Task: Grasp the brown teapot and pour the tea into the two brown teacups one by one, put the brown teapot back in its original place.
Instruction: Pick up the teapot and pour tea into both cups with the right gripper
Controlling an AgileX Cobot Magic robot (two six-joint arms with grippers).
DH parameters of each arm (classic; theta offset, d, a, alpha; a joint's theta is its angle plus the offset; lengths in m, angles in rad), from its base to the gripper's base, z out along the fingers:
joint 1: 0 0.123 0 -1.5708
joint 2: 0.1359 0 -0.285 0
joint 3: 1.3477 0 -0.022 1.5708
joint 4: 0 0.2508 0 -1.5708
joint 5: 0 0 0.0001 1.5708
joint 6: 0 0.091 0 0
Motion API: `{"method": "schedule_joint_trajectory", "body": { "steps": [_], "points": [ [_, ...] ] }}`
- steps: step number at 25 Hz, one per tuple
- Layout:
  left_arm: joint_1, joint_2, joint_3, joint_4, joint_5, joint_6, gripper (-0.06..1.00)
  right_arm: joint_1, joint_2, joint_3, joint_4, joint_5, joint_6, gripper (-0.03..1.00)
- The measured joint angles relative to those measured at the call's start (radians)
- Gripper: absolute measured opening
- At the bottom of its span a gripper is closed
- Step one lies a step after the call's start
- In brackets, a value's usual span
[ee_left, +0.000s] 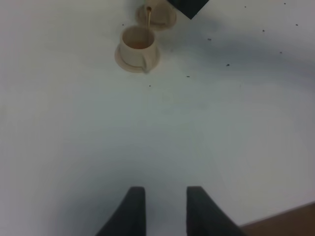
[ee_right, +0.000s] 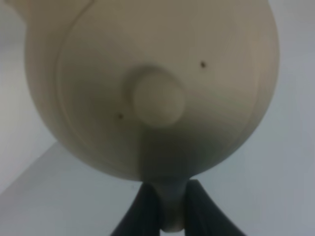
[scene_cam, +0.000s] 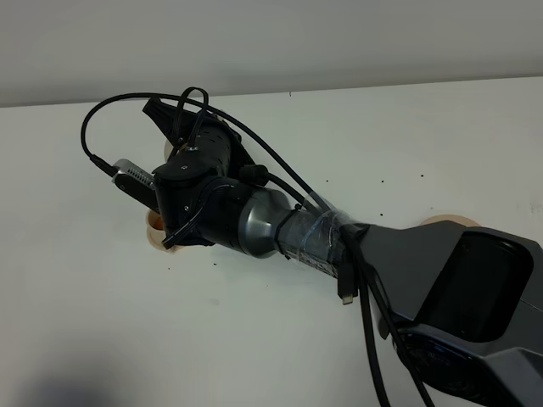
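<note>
My right gripper (ee_right: 169,211) is shut on the loop handle of the brown teapot (ee_right: 147,73), which fills the right wrist view with its knobbed lid toward the camera. In the high view my right arm (scene_cam: 254,216) reaches across to the left and hides the teapot. In the left wrist view two brown teacups stand on saucers: the near one (ee_left: 137,43) holds tea, and a thin stream of tea falls into the far one (ee_left: 156,15). One cup's edge (scene_cam: 154,222) shows under the arm. My left gripper (ee_left: 165,211) is open and empty, well short of the cups.
The flat tan plate (scene_cam: 443,221) peeks out behind the right arm's base at the right. The white table (scene_cam: 85,322) carries small dark specks. A brown table edge (ee_left: 290,223) shows in the left wrist view.
</note>
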Motion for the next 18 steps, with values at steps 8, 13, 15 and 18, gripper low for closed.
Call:
{"method": "schedule_joint_trajectory", "body": {
  "steps": [8, 13, 15, 18],
  "points": [
    [0.0, 0.0, 0.0, 0.0, 0.0, 0.0, 0.23, 0.0, 0.0, 0.0, -0.039, -0.031, 0.013, 0.11],
    [0.0, 0.0, 0.0, 0.0, 0.0, 0.0, 0.23, 0.0, 0.0, 0.0, -0.043, -0.039, 0.027, 0.11],
    [0.0, 0.0, 0.0, 0.0, 0.0, 0.0, 0.23, 0.0, 0.0, 0.0, -0.053, -0.041, 0.033, 0.11],
    [0.0, 0.0, 0.0, 0.0, 0.0, 0.0, 0.23, 0.0, 0.0, 0.0, -0.067, -0.041, 0.043, 0.11]
  ]
}}
